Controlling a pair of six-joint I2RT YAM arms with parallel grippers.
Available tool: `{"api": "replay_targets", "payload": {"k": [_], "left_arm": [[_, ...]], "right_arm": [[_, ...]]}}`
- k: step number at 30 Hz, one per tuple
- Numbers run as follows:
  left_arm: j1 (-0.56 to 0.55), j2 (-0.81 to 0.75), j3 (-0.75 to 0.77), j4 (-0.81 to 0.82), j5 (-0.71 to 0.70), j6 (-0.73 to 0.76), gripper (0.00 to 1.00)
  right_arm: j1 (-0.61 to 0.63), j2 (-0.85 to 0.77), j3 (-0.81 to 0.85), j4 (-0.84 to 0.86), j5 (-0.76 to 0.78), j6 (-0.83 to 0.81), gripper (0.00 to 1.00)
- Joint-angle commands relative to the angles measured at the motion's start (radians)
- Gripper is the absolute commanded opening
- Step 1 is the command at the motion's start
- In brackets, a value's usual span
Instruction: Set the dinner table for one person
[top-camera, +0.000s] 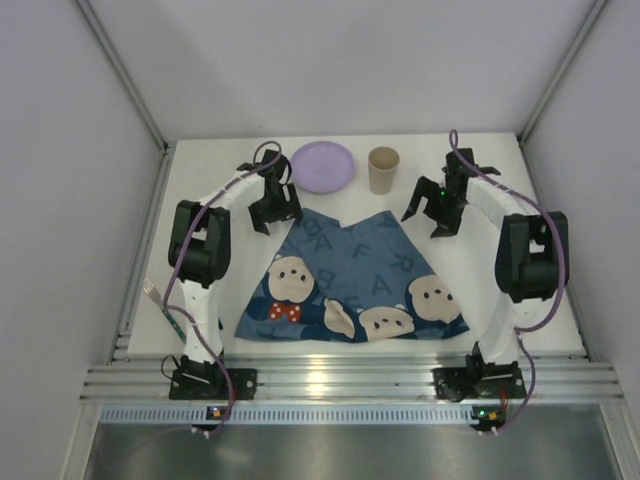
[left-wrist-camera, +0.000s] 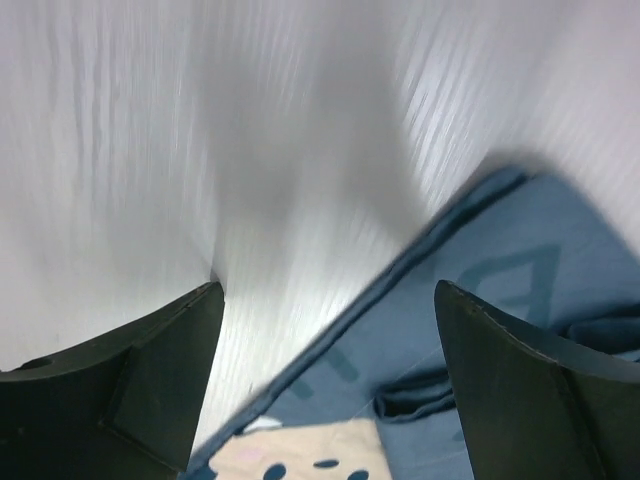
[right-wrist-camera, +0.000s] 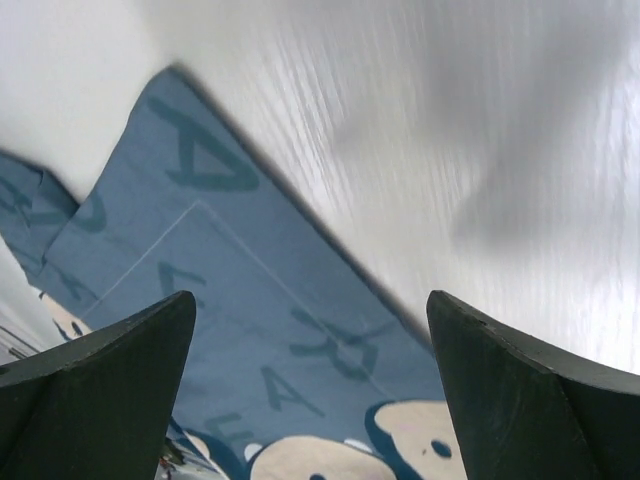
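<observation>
The white dinner table (top-camera: 210, 170) carries a rumpled blue cartoon-mouse placemat (top-camera: 350, 280) in the middle. A lilac plate (top-camera: 322, 165) and a beige cup (top-camera: 383, 170) stand behind it. A fork (top-camera: 160, 303) lies at the table's left edge. My left gripper (top-camera: 272, 218) is open and empty above the placemat's far left corner, which shows in the left wrist view (left-wrist-camera: 500, 300). My right gripper (top-camera: 428, 217) is open and empty above the placemat's right edge, which shows in the right wrist view (right-wrist-camera: 250, 330).
White walls enclose the table on three sides. An aluminium rail (top-camera: 350, 380) runs along the near edge, with both arm bases bolted to it.
</observation>
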Motion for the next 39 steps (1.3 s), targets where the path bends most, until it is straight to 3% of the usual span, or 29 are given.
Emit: {"api": "replay_targets", "payload": {"k": [1,7,13,16,18,20,22,23,25,26,29,32,39], "left_arm": [[0.036,0.076,0.103,0.027,0.073,0.070,0.91],[0.038,0.154,0.105,0.065,0.213,0.106,0.77],[0.036,0.113,-0.062,0.194,0.384,0.136,0.67],[0.036,0.093,-0.110,0.219,0.431,0.149,0.62],[0.036,0.102,-0.112,0.227,0.449,0.153,0.59],[0.036,0.119,-0.098,0.220,0.463,0.155,0.49],[0.035,0.133,-0.087,0.217,0.469,0.153,0.34],[0.035,0.139,-0.076,0.216,0.467,0.155,0.29],[0.035,0.139,-0.066,0.207,0.451,0.152,0.07],[0.035,0.139,-0.055,0.196,0.443,0.147,0.00],[0.035,0.131,-0.037,0.181,0.431,0.146,0.00],[0.038,0.094,-0.026,0.141,0.394,0.153,0.00],[0.107,-0.076,-0.040,0.076,0.284,0.185,0.00]], "right_arm": [[0.022,0.089,0.116,0.055,-0.028,-0.029,0.99],[0.068,0.249,0.192,0.086,-0.038,-0.024,0.98],[0.169,0.338,0.202,0.117,-0.055,0.002,0.96],[0.198,0.355,0.192,0.135,-0.055,0.019,0.90],[0.202,0.355,0.169,0.147,-0.057,0.034,0.77],[0.200,0.351,0.149,0.166,-0.055,0.044,0.63],[0.202,0.350,0.149,0.164,-0.058,0.039,0.54],[0.202,0.349,0.152,0.160,-0.058,0.037,0.44],[0.199,0.347,0.156,0.152,-0.051,0.033,0.34],[0.199,0.343,0.155,0.146,-0.039,0.034,0.24],[0.194,0.314,0.133,0.132,-0.010,0.030,0.09],[0.173,0.254,0.086,0.111,0.056,0.025,0.00],[-0.043,0.061,-0.040,0.097,0.138,0.017,0.00]]}}
